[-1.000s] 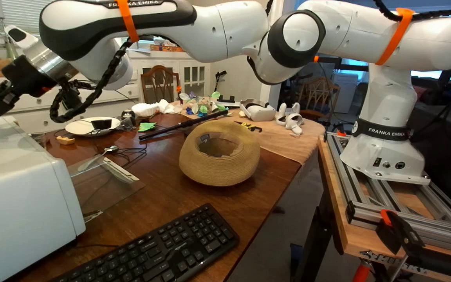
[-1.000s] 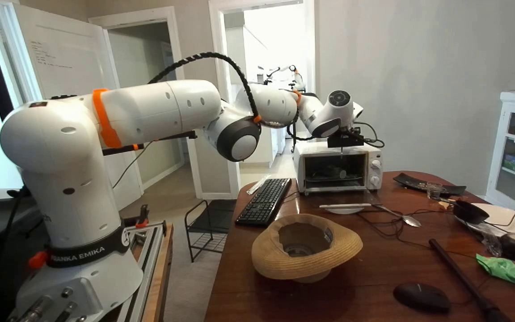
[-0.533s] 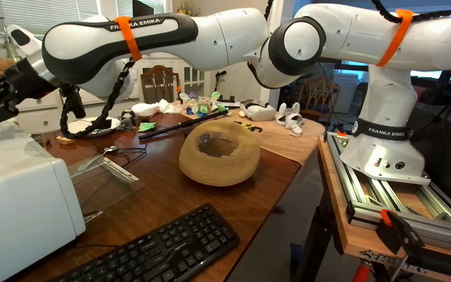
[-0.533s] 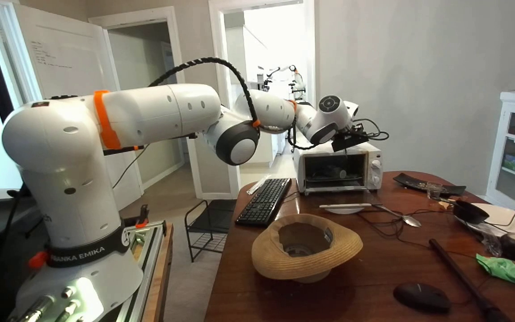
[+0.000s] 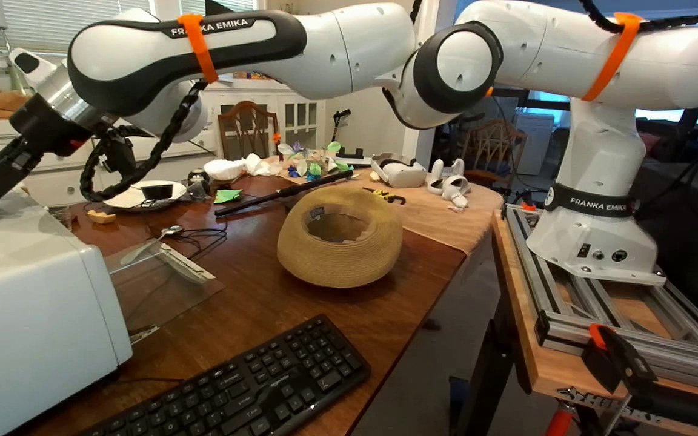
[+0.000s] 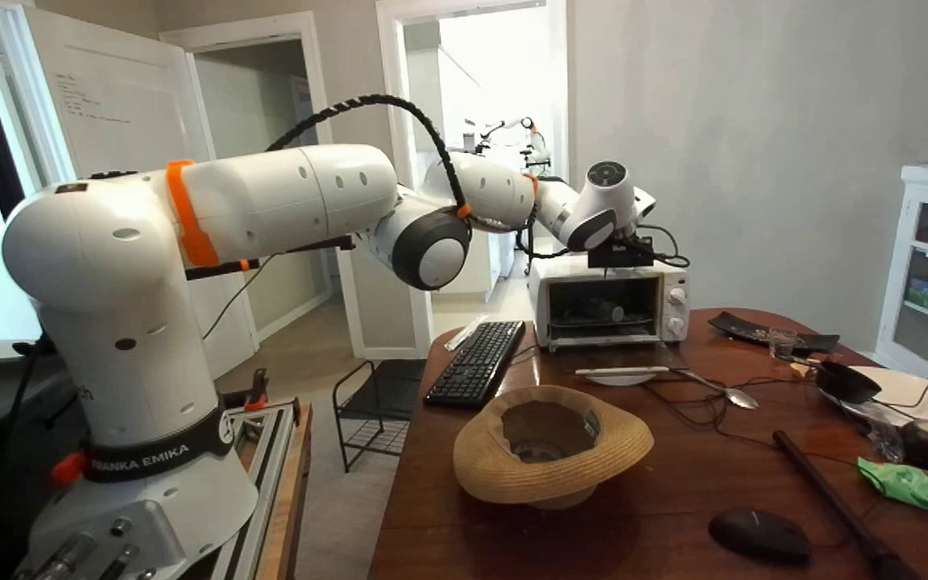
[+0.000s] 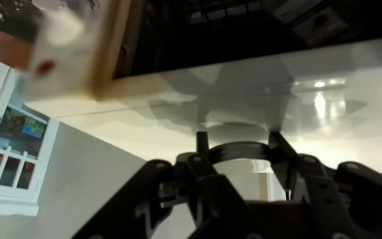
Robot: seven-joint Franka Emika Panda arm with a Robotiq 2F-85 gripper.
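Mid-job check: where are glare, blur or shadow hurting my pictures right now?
Wrist view: bright glare spots on the white toaster oven, dark shadows or reflections beyond the gripper, the control panel smeared by blur, the oven's inside mostly black. In an exterior view: one doorway washed out to white, a bright glint on the table beside the keyboard.
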